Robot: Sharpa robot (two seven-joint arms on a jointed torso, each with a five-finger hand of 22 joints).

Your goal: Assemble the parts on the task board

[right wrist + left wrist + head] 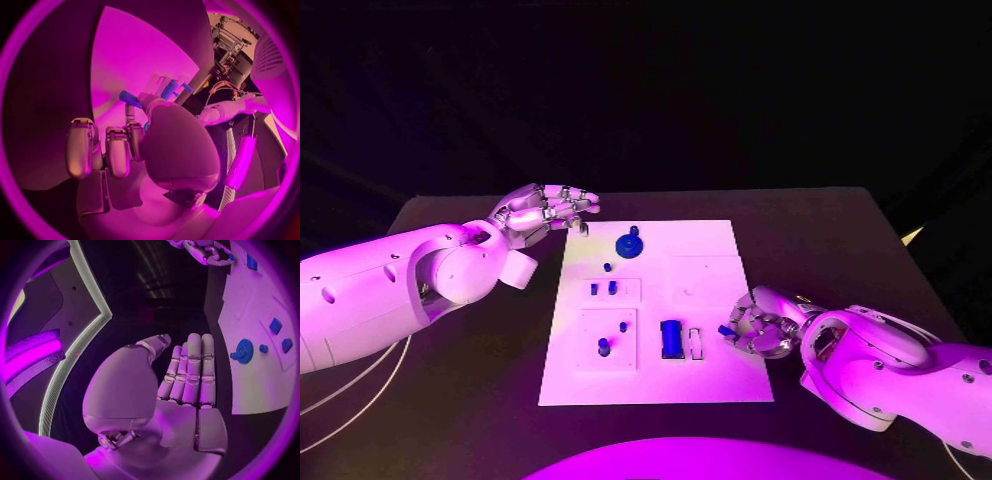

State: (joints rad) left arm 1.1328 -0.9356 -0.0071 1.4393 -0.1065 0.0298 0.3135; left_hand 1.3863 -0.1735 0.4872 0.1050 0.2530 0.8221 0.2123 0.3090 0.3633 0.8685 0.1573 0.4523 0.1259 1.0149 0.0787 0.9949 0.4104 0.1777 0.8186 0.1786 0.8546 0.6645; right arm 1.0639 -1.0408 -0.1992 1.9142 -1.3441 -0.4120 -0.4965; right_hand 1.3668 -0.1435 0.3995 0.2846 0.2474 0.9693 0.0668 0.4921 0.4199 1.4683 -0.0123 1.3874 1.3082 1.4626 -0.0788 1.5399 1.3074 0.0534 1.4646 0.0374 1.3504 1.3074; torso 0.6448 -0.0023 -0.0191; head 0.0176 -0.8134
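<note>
Tabletop (pixel 473 360): dark, matte, carrying the task board.
Cables (pixel 351 385): two thin white ones, hanging from the left arm.

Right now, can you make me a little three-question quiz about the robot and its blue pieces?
1. True or false: the left hand holds a blue piece.
2. Which hand pinches a small blue part: A left, B right?
3. Fill in: the round blue part lies on the white ____.

Key: 1 false, its fingers are empty. 2 B, the right hand. 3 task board.
</note>
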